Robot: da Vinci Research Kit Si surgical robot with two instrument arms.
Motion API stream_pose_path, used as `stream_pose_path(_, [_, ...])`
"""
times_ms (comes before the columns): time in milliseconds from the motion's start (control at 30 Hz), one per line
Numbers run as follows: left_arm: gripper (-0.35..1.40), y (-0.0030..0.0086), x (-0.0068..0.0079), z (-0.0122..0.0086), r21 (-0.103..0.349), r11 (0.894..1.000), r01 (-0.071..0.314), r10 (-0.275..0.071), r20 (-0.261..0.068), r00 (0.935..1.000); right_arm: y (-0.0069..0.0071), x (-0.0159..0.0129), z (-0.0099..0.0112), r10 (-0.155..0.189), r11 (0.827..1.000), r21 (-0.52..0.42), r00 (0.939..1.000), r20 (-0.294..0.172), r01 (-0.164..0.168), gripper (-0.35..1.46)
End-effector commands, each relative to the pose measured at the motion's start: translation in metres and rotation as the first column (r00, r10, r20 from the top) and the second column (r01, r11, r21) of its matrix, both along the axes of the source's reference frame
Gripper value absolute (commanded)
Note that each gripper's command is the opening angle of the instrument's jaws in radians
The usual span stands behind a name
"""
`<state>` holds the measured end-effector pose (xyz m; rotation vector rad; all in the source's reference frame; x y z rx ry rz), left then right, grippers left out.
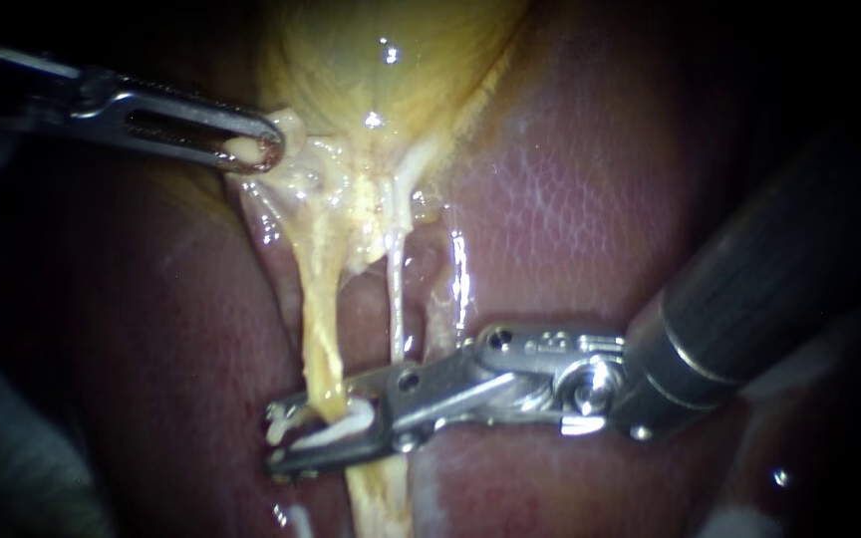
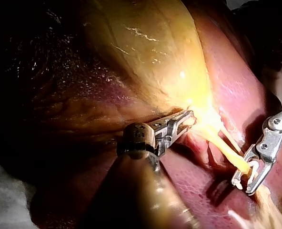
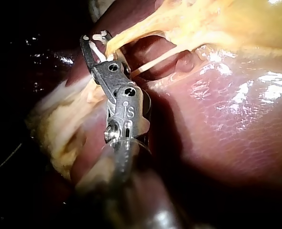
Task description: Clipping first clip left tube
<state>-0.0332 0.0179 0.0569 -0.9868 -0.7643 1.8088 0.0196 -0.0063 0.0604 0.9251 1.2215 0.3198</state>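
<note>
The yellow gallbladder (image 1: 391,60) tapers down into two strands. The thicker yellow left tube (image 1: 319,319) runs down into my right instrument (image 1: 273,438), whose jaws stand open on either side of it. A white clip (image 1: 336,431) sits between those jaws, against the tube. The thin pale right tube (image 1: 397,299) hangs just beside it, outside the jaws. My left instrument (image 1: 251,149) is shut on pale tissue at the gallbladder's neck and holds it to the upper left. In the left wrist view, the left instrument (image 2: 186,119) grips that neck, and the right instrument (image 2: 243,183) straddles the tube.
Dark red liver (image 1: 570,199) lies all around and under the tubes. The right instrument's dark shaft (image 1: 769,289) fills the right side. Frayed yellow tissue (image 1: 376,498) continues below the jaws. A small glistening lump (image 3: 185,61) sits on the liver near the thin tube.
</note>
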Motion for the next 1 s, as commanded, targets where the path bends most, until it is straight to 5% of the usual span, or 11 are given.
stream_pose_path(33, [-0.35,0.0000,0.0000,0.0000,0.000,1.000,0.000,0.000,0.000,1.0000,0.0000,-0.0001,0.0000,0.000,1.000,-0.001,1.0000,0.000,0.000,0.01])
stream_pose_path(233, [-0.35,0.0000,0.0000,0.0000,0.000,1.000,0.000,0.000,0.000,1.0000,0.0001,-0.0002,0.0001,-0.001,1.000,0.005,1.0000,0.002,0.001,-0.11])
stream_pose_path(333, [-0.35,0.0000,0.0000,0.0000,0.000,1.000,0.000,0.000,0.000,1.0000,0.0000,-0.0005,0.0002,-0.001,1.000,0.021,1.0000,0.009,0.001,-0.35])
stream_pose_path(1000, [-0.35,0.0000,0.0000,0.0000,0.000,1.000,0.000,0.000,0.000,1.0000,-0.0001,-0.0008,0.0007,0.000,0.997,0.076,0.9993,0.037,-0.003,-0.35])
